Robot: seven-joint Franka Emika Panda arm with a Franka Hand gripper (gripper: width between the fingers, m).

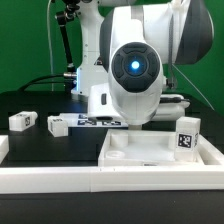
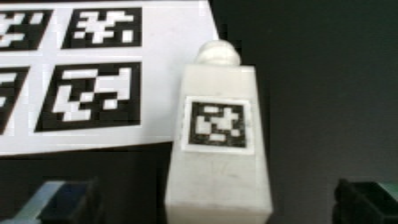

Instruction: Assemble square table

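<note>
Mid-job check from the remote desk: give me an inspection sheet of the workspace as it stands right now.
Surface: black table, white rail along the front; marker board lies flat.
Job's things: tabletop near the front; far-left leg and second leg on the exterior view's left; upright leg at the tabletop's front right corner; lying leg beside the marker board.
Clutter: nothing seen.
Grippers: pincer open, fingertips either side of the lying leg, not touching.
Cables: dark cables behind the arm.
Surroundings: green backdrop.
</note>
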